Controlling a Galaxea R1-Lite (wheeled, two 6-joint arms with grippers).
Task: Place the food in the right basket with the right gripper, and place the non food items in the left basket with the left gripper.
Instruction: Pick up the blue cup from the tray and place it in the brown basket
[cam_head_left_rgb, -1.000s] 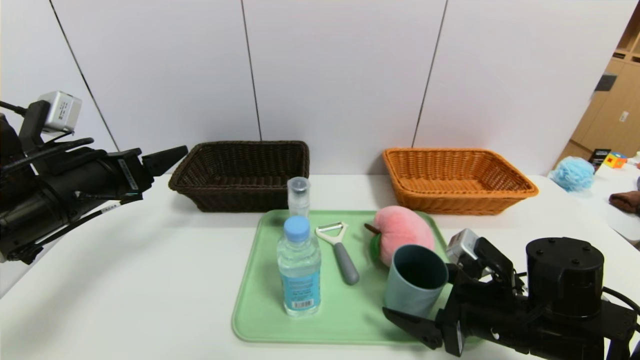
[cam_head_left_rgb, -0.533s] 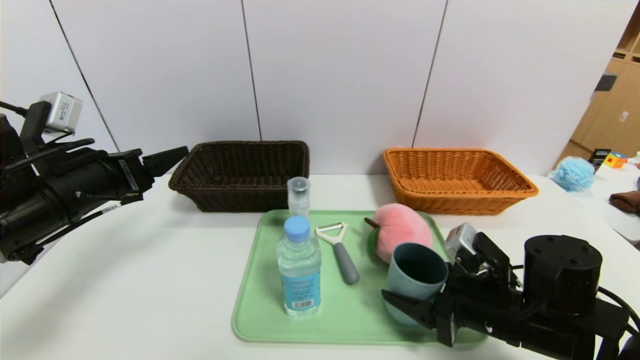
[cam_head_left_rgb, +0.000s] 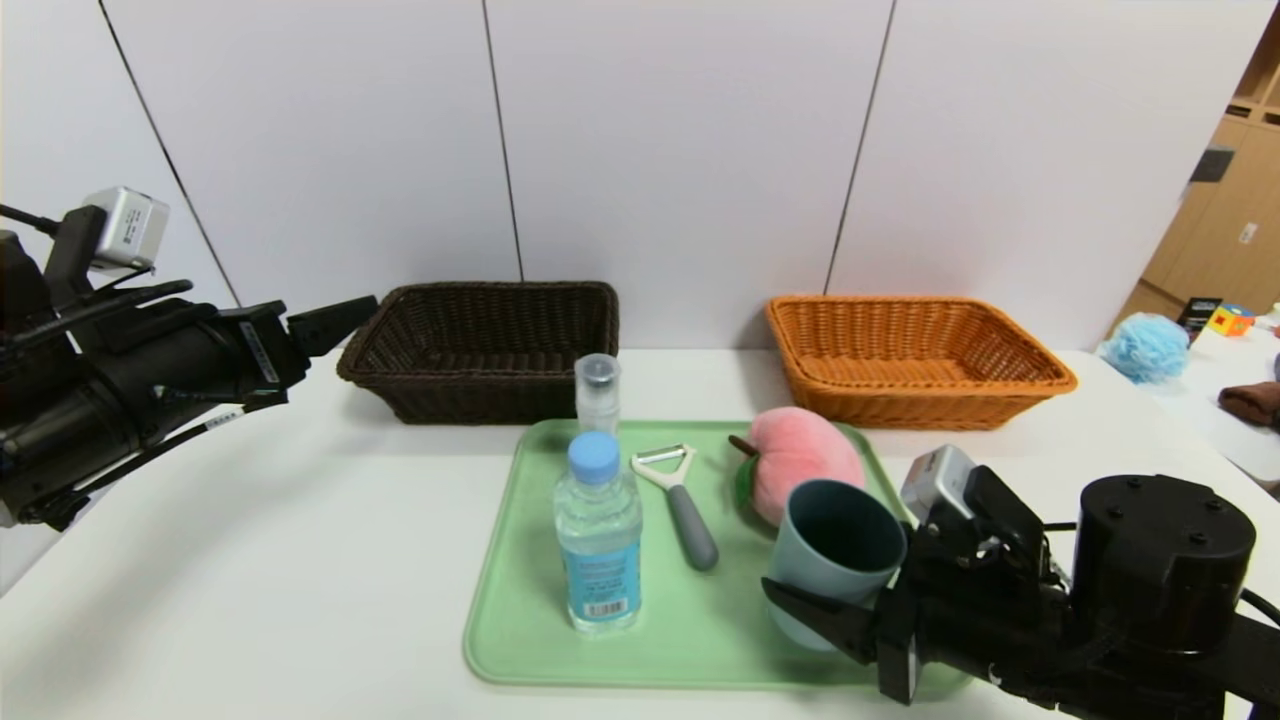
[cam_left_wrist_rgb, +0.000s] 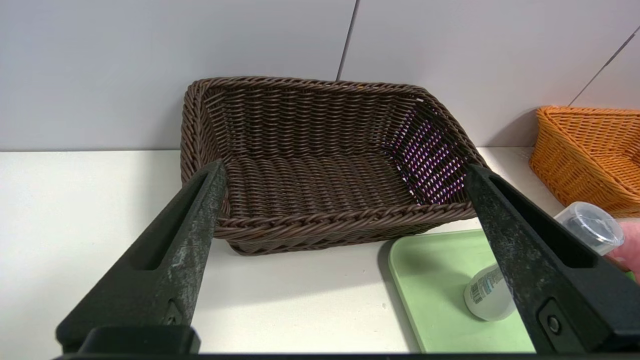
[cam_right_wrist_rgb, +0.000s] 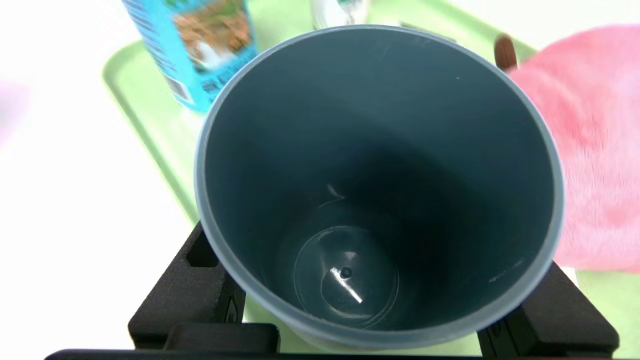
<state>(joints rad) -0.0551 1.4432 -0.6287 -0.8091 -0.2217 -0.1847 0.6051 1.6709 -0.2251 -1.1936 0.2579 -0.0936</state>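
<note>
My right gripper (cam_head_left_rgb: 815, 610) is shut on the blue-grey cup (cam_head_left_rgb: 835, 545) at the front right of the green tray (cam_head_left_rgb: 520, 600). Its black fingers (cam_right_wrist_rgb: 190, 280) press both sides of the cup (cam_right_wrist_rgb: 380, 175). The pink plush peach (cam_head_left_rgb: 800, 465) touches the cup from behind. The water bottle (cam_head_left_rgb: 598, 545) stands at the tray's front left, the slim clear bottle (cam_head_left_rgb: 597, 392) behind it, and the peeler (cam_head_left_rgb: 680, 500) lies to their right. My left gripper (cam_left_wrist_rgb: 344, 170) hangs open and empty before the dark brown basket (cam_head_left_rgb: 480, 345). The orange basket (cam_head_left_rgb: 915, 400) is at the back right.
A white wall runs close behind both baskets. A side table on the far right carries a blue puff ball (cam_head_left_rgb: 1145, 347) and small items. The table's front edge is just below the tray.
My right gripper has closed on the cup, which has tipped and shifted slightly toward the peach. The left arm has barely moved.
</note>
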